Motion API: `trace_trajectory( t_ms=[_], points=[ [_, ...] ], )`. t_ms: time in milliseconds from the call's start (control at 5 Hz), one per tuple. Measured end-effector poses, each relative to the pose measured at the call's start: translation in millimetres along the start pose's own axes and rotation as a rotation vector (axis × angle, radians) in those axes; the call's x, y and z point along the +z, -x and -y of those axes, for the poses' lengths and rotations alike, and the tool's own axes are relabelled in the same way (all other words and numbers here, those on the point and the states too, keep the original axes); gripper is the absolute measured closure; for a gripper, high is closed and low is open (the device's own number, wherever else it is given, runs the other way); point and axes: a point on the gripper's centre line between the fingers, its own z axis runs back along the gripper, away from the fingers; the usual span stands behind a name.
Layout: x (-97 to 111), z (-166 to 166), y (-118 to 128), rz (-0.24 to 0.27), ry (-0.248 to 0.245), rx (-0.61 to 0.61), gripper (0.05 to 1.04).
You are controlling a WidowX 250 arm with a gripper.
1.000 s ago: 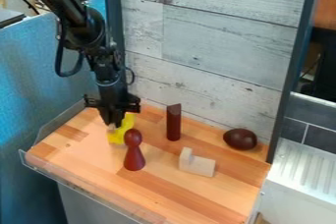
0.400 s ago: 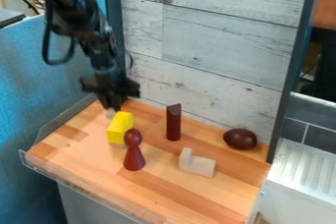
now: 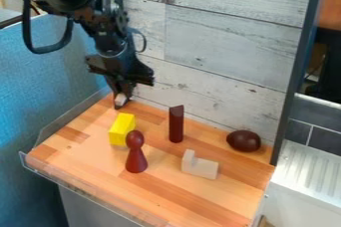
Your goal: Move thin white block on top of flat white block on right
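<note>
The gripper hangs at the table's back left corner, behind the yellow block, with its fingers shut on a small thin white block. Most of that block is hidden by the fingers. Farther right and nearer the front, the flat white block lies on the wood, with a short upright white piece at its left end. Whether that piece is separate, I cannot tell. The gripper is well away from both.
A yellow block stands at the left, behind a dark red pawn shape. An upright dark red post is at the middle back, and a dark brown egg shape at the right. A clear rim edges the table's front.
The gripper has moved back and up from beside the yellow block to the back corner, carrying the small white block. The objects on the table have not moved.
</note>
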Motion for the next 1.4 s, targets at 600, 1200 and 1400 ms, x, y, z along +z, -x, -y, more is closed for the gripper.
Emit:
trace_trajectory(
  t_ms=[600,1200,1400],
  points=[
    [-38.9,109.8,58.8,-0.290,0.019,-0.099,0.939],
    [-83.6,153.1,66.3,-0.283,-0.047,-0.054,0.939],
    [-91.9,151.8,60.4,-0.272,-0.057,-0.034,0.939]
  ],
)
